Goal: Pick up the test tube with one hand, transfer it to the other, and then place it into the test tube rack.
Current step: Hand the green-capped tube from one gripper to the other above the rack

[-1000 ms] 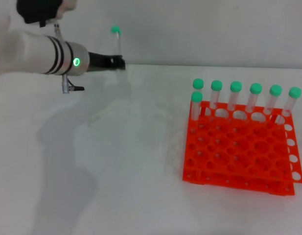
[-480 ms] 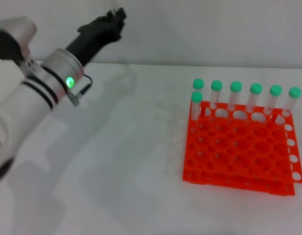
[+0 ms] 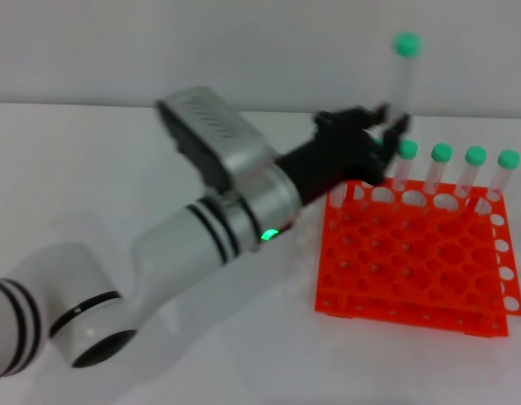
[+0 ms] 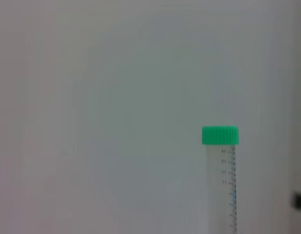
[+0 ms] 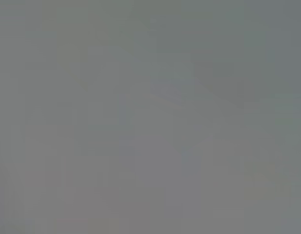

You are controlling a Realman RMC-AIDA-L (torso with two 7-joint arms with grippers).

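Since half a second ago the left arm has swung from the far left of the white tabletop (image 3: 142, 169) across to the right, and its black multi-fingered left pincer (image 3: 388, 128) on the silver wrist with the green ring light now sits above the back left corner of the bright orange two-tier plastic test tube rack (image 3: 412, 261). The pincer is clamped on the lower part of the slim clear plastic test tube with a round green cap (image 3: 403, 76), which stands upright with its cap well above the rack and above the caps of the other tubes. In the left wrist view the same tube (image 4: 220, 180) rises upright against a plain pale background, printed graduation marks showing down its side. Four other green-capped clear tubes (image 3: 457, 173) are visible standing in the rack's back row, just right of the pincer; the arm covers the row's left end. Only the dark tip of the right pincer shows, at the right edge of the left wrist view, and the right wrist view shows only a featureless grey field.
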